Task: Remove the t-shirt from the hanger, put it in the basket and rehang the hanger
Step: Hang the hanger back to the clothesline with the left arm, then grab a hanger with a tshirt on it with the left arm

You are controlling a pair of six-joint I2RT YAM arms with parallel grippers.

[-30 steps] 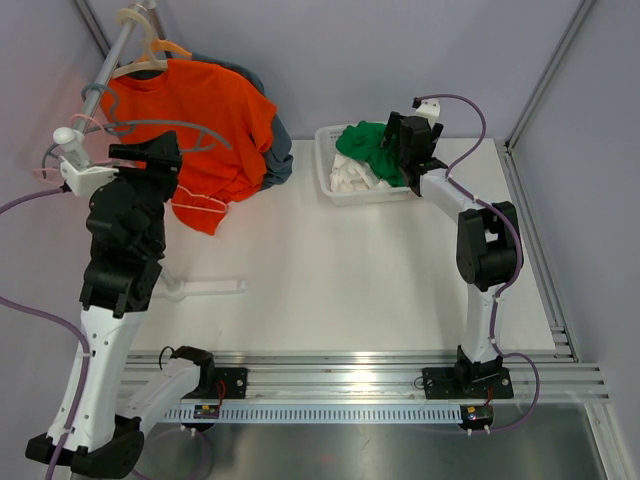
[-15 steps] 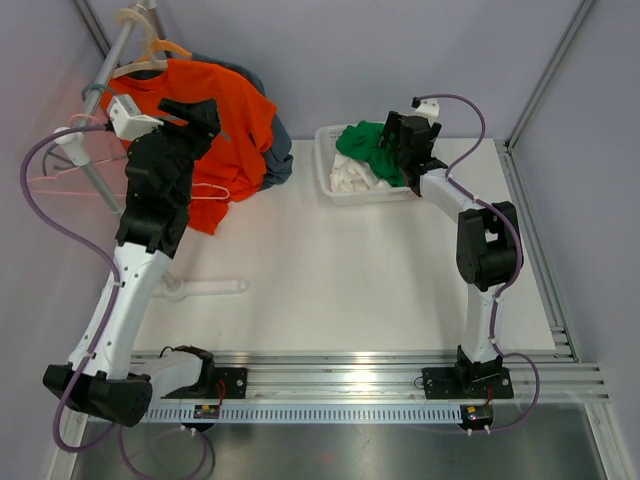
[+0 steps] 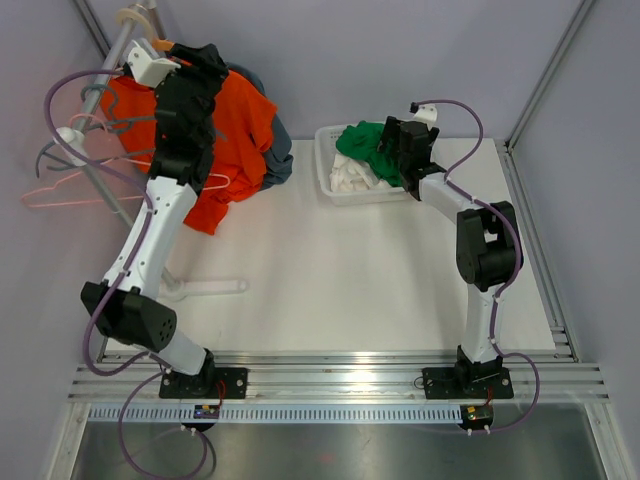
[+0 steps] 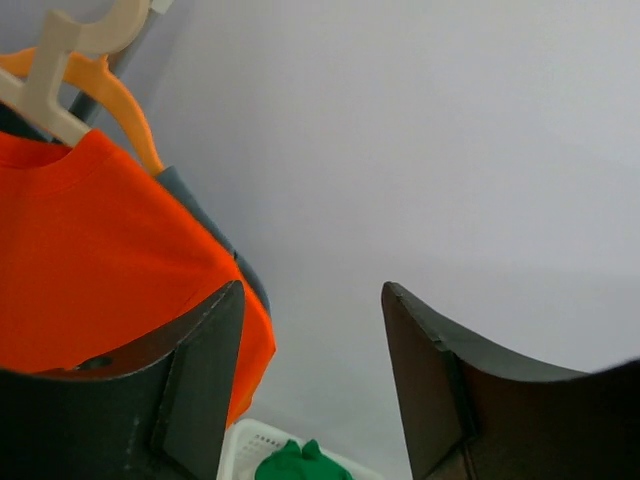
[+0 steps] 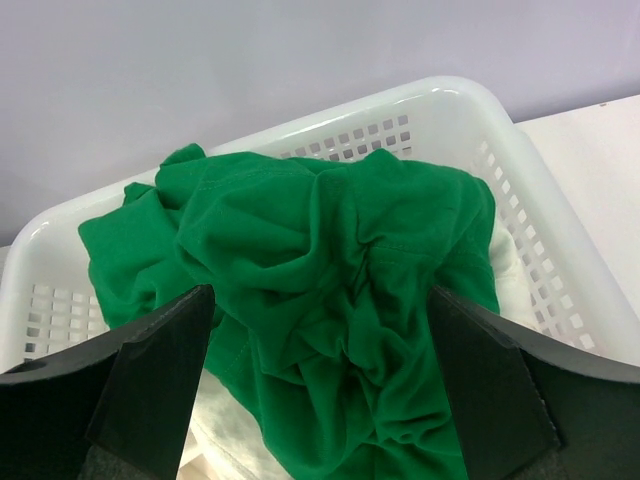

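Note:
An orange t-shirt (image 3: 240,130) hangs from a cream hanger (image 4: 45,85) on the rack at the back left. It fills the left of the left wrist view (image 4: 90,250). My left gripper (image 3: 205,60) is raised beside the shirt's shoulder, near the top of the rack. It is open (image 4: 312,290), with the orange shirt's edge, the back wall and, below, part of the basket showing between its fingers. My right gripper (image 3: 395,135) hovers open (image 5: 320,295) just above a crumpled green t-shirt (image 5: 330,260) in the white basket (image 5: 440,90).
A grey-blue garment (image 3: 280,160) hangs behind the orange shirt on an orange hanger (image 4: 120,95). Bare pink (image 3: 65,190) and grey (image 3: 60,150) hangers hang on the slanted rail (image 3: 100,80). The rack's white foot (image 3: 200,288) lies on the table. White cloth lies under the green shirt.
My left arm has risen and swung from the left of the rack to the orange shirt's upper shoulder, and its jaws have narrowed a little. The right arm has stayed still.

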